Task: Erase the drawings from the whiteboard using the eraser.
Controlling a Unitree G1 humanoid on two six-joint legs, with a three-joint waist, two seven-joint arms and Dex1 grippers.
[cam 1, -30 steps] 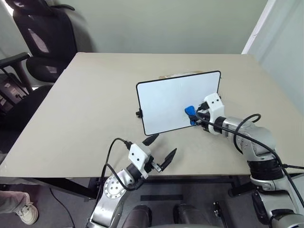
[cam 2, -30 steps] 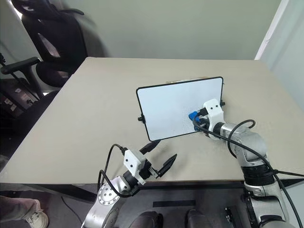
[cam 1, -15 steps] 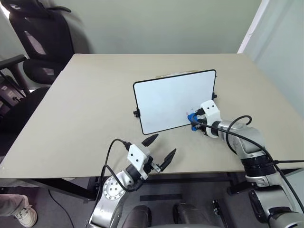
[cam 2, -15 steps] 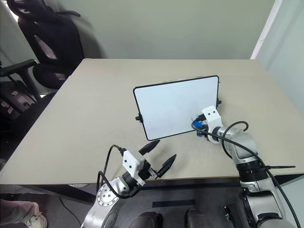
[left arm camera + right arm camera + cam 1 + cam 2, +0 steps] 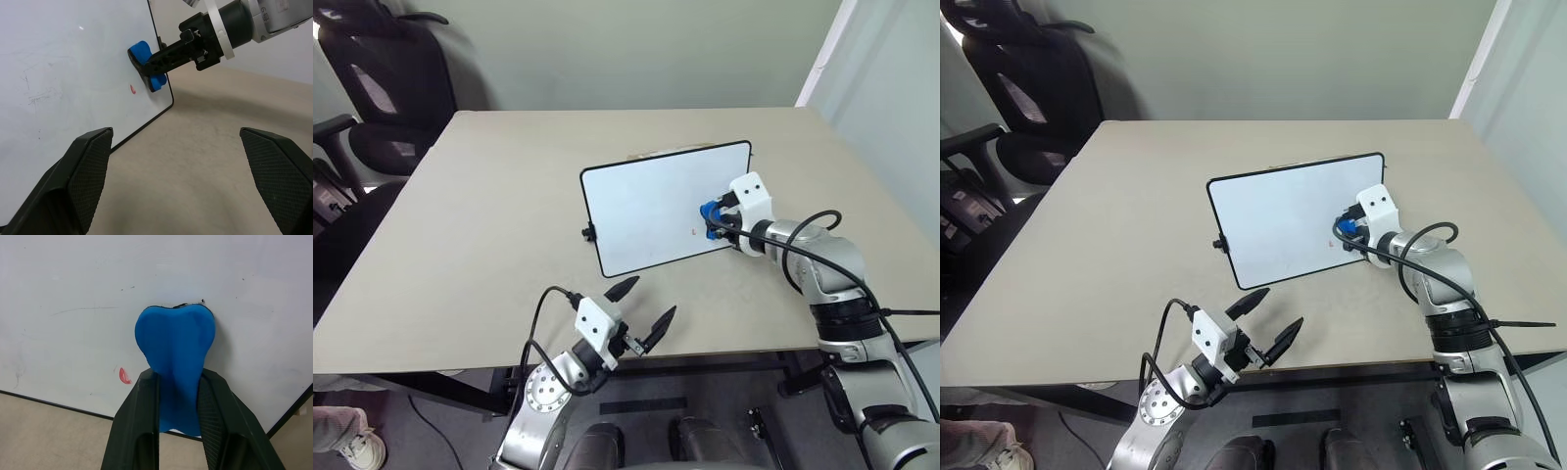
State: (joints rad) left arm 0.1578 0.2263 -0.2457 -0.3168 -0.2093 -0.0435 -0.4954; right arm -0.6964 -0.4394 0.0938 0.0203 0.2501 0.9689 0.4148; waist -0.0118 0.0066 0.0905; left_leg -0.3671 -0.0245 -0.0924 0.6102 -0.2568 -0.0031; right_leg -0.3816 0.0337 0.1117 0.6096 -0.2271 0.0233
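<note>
**Eraser pressed to the whiteboard beside a small red mark**

The whiteboard (image 5: 651, 206) stands tilted on the beige counter (image 5: 489, 215), near the middle and leaning back, its white face turned toward the robot. It has a thin black frame, with a small black knob on its left edge.

The right pincer (image 5: 177, 396) is clamped tight on the eraser (image 5: 175, 350), a bright blue block held between the 2 black fingers (image 5: 137, 426). The front of the eraser sticks out past the fingertips and is pressed flat against the board's face, close to the board's right edge and above its lower right corner.

Of the drawings (image 5: 124, 376), 1 small red mark is visible on the white surface, just beside the eraser and a little below it, not covered by it. In the left wrist view the same red spot (image 5: 132, 89) sits just beside the blue block (image 5: 144, 63). Faint grey smudges lie across the rest of the board.

The left pincer (image 5: 641, 311) hovers above the near edge of the counter, well apart from the board. Its 2 black fingers are spread wide and hold nothing.

A black office chair (image 5: 372, 88) stands beyond the counter's far left corner.
</note>
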